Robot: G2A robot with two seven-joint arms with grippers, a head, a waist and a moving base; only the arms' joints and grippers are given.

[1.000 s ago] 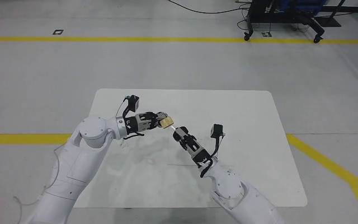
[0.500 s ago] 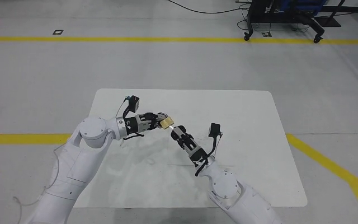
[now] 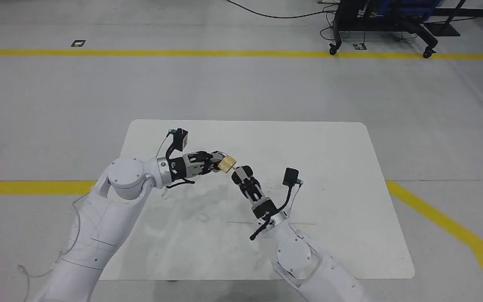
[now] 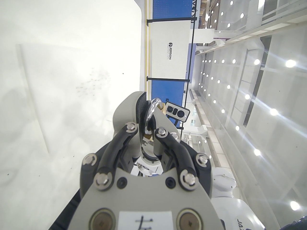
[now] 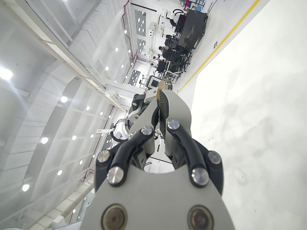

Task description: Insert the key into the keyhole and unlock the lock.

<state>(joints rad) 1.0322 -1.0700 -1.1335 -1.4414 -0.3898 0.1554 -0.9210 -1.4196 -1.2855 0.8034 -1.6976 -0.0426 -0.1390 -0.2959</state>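
A brass padlock (image 3: 225,163) hangs above the white table (image 3: 324,151), left of centre. My left gripper (image 3: 215,161) is shut on it; in the left wrist view the silver shackle (image 4: 150,114) sits between the fingertips of the left gripper (image 4: 150,111). My right gripper (image 3: 239,176) stands just right of and below the lock, its tip almost against the lock's body. In the right wrist view the right gripper (image 5: 160,96) is shut on a thin flat piece, the key (image 5: 159,89), with the lock's brass body just beyond the fingertips. The keyhole is hidden.
Both arms meet over the table's left-centre part, with bare tabletop (image 3: 189,234) below them. Yellow floor lines (image 3: 226,53) run beyond the table. A dark wheeled cart (image 3: 385,23) stands far off at the back right.
The right gripper has moved up and left, closing the small gap to the padlock, and its forearm has swung left. The left arm and the lock have kept still.
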